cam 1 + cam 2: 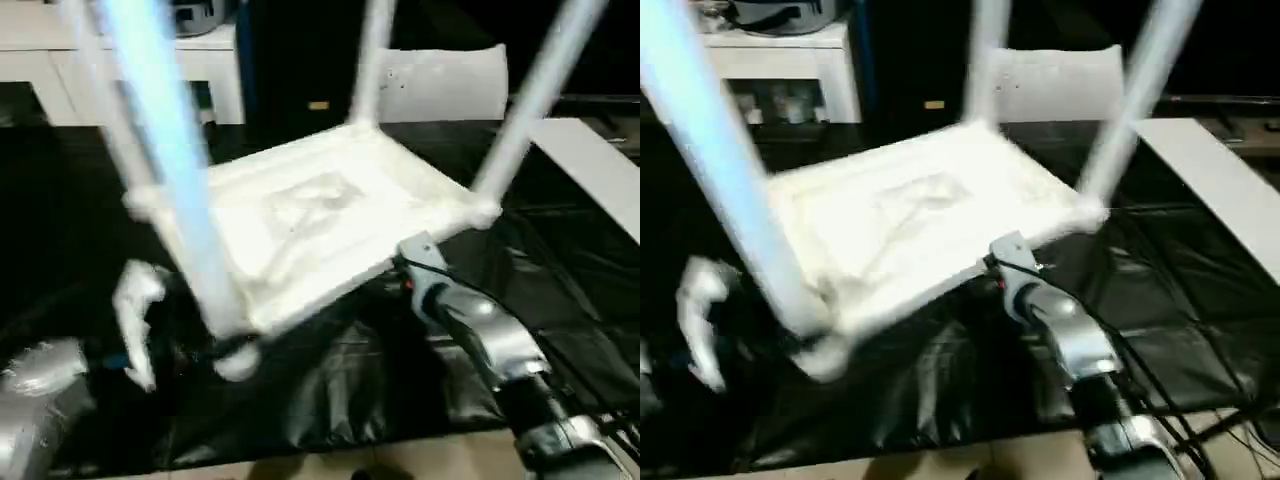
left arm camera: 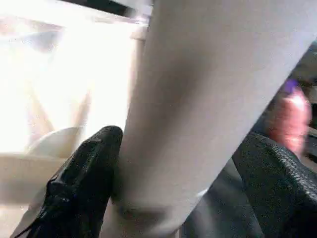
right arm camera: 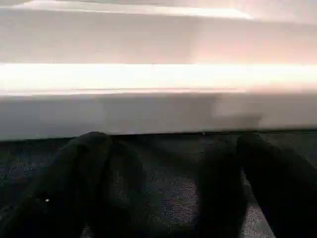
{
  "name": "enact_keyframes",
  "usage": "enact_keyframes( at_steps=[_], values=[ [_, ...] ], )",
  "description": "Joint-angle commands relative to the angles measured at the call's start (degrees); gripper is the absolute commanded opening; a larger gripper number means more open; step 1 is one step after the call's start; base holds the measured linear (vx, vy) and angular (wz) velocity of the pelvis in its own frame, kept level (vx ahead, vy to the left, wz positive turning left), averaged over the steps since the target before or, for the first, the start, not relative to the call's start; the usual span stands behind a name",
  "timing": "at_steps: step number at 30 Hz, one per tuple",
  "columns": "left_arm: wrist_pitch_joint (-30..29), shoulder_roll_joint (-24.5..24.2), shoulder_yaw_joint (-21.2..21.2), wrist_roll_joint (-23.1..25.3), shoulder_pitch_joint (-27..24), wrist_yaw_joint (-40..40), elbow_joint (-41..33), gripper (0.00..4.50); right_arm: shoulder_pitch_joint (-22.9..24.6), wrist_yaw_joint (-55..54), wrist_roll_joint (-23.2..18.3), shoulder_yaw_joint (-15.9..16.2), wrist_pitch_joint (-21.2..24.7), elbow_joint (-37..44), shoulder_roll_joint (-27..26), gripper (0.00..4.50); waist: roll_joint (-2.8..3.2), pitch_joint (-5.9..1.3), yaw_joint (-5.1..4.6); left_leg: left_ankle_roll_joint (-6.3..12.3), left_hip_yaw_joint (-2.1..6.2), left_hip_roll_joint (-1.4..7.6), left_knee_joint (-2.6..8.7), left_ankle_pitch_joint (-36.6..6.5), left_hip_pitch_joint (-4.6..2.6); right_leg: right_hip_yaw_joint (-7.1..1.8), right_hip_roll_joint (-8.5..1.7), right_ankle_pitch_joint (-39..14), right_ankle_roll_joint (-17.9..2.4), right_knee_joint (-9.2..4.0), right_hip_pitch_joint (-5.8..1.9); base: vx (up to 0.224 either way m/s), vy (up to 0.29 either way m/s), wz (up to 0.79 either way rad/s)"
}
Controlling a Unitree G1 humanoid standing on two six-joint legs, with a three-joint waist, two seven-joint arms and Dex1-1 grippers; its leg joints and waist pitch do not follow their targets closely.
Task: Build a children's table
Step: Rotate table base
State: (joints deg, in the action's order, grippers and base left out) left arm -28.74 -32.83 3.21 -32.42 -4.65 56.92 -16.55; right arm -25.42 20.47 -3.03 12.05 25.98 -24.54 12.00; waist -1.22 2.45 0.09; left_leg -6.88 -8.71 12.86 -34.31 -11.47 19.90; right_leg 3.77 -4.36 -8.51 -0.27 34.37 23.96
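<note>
The children's table (image 1: 310, 215) lies upside down on the black-covered work surface (image 1: 330, 390), tilted, with its ribbed underside facing up. Its white legs stand up from the corner sockets; the near-left leg (image 1: 175, 150) rises past the picture's top. My left gripper (image 2: 183, 141) is at this leg's base. In the left wrist view the leg (image 2: 198, 99) sits between the black fingers: one finger (image 2: 84, 178) touches it, the other stands a little off. My right gripper (image 3: 173, 148) is open, its fingers spread low in front of the tabletop's white side edge (image 3: 158, 104), at the near-right side (image 1: 405, 262).
A white cabinet (image 1: 60, 50) stands at the back left. A white panel (image 1: 440, 85) is behind the table and a white board (image 1: 590, 170) runs along the right. The black cover's front edge (image 1: 300, 450) is close to me.
</note>
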Motion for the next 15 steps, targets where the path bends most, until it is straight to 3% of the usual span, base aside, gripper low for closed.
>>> enact_keyframes(
  at_steps=[1, 2, 3, 4, 5, 8, 9, 11, 12, 15],
  values=[
    [-1.4, 0.8, -4.0, -1.4, -0.2, 0.1, -3.5, 3.83, -2.3, 1.2, -0.3, 2.4, -1.8, 0.0, -1.8, 4.50, -0.12, -2.43, 0.06, -0.61, -0.87, -0.57, 4.59, -20.9, 0.14, -1.57, -1.77, -29.7, -5.7, -4.94, -2.19, 0.000, 0.000, 0.00],
    [-2.0, 1.5, -4.9, -1.9, -0.2, -0.7, -4.8, 3.83, -2.6, 1.7, -0.1, 3.1, -2.3, -0.6, -2.6, 4.50, 0.27, -2.44, 0.02, -0.85, -0.68, -0.61, 4.67, -20.8, 0.28, -1.54, -1.85, -30.4, -5.1, -4.84, -2.31, 0.000, 0.000, 0.00],
    [-2.8, 1.9, -5.5, -2.3, -0.3, -1.4, -6.1, 3.83, -2.9, 2.0, 0.1, 3.5, -3.0, -1.5, -3.0, 4.50, -0.74, -2.56, -0.44, -0.99, -0.64, -0.48, 4.62, -20.5, 0.53, -1.50, -1.85, -30.2, -4.8, -4.61, -2.38, 0.000, 0.000, 0.00],
    [-3.2, 2.4, -6.1, -2.5, -0.1, -1.9, -6.8, 3.83, -3.1, 2.2, 0.4, 4.0, -3.4, -2.0, -3.3, 4.50, -0.48, -2.54, -0.43, -1.02, -0.58, -0.56, 4.61, -20.3, 0.50, -1.50, -1.85, -30.2, -4.7, -4.69, -2.34, 0.000, 0.000, 0.00],
    [-3.4, 2.8, -6.7, -2.5, 0.0, -2.2, -7.3, 3.83, -3.2, 2.3, 0.7, 4.4, -3.7, -2.3, -3.5, 4.50, -0.92, -2.48, -0.86, -1.03, -0.66, -0.56, 4.56, -20.5, 0.58, -1.53, -1.77, -30.1, -4.6, -4.84, -2.17, 0.000, 0.000, 0.00],
    [-5.0, 3.5, -8.3, -3.0, 1.0, -2.7, -8.4, 3.83, -4.1, 2.9, 2.0, 5.0, -4.9, -4.1, -4.8, 4.50, -0.92, -2.59, -1.11, -1.20, -0.57, -0.51, 4.53, -20.4, 0.55, -1.60, -1.65, -28.3, -4.9, -4.58, -2.16, 0.000, 0.000, 0.00],
    [-5.3, 3.8, -8.9, -3.0, 1.5, -2.5, -8.5, 3.83, -4.5, 3.2, 2.4, 5.1, -5.4, -4.7, -5.3, 4.50, -1.65, -2.60, -1.22, -1.07, -0.70, -0.50, 4.49, -20.2, 0.55, -1.60, -1.53, -27.8, -5.1, -4.57, -2.08, 0.000, 0.000, 0.00],
    [-6.3, 4.6, -10.0, -3.3, 3.1, -2.2, -8.1, 3.83, -5.2, 4.1, 2.6, 5.7, -6.4, -5.6, -6.3, 4.50, -1.29, -2.69, -1.13, -1.30, -0.62, -0.49, 4.54, -19.1, 0.68, -1.75, -1.67, -26.6, -5.5, -4.25, -2.34, 0.000, 0.000, 0.00],
    [-6.7, 4.9, -10.5, -3.5, 3.7, -2.2, -7.9, 3.83, -5.5, 4.6, 2.6, 6.0, -6.9, -5.9, -6.6, 4.50, -1.31, -2.67, -1.09, -1.39, -0.76, -0.44, 4.44, -19.3, 0.34, -1.81, -1.50, -25.6, -5.9, -4.27, -1.98, 0.000, 0.000, 0.00],
    [-6.9, 5.9, -11.4, -3.6, 5.7, -2.5, -6.8, 3.83, -6.1, 5.1, 3.0, 6.7, -7.5, -6.9, -7.4, 4.50, -1.43, -2.74, -1.08, -1.70, -0.67, -0.47, 4.57, -19.1, 0.56, -1.77, -1.49, -23.5, -6.7, -3.90, -2.33, 0.000, 0.000, 0.00]
  ],
)
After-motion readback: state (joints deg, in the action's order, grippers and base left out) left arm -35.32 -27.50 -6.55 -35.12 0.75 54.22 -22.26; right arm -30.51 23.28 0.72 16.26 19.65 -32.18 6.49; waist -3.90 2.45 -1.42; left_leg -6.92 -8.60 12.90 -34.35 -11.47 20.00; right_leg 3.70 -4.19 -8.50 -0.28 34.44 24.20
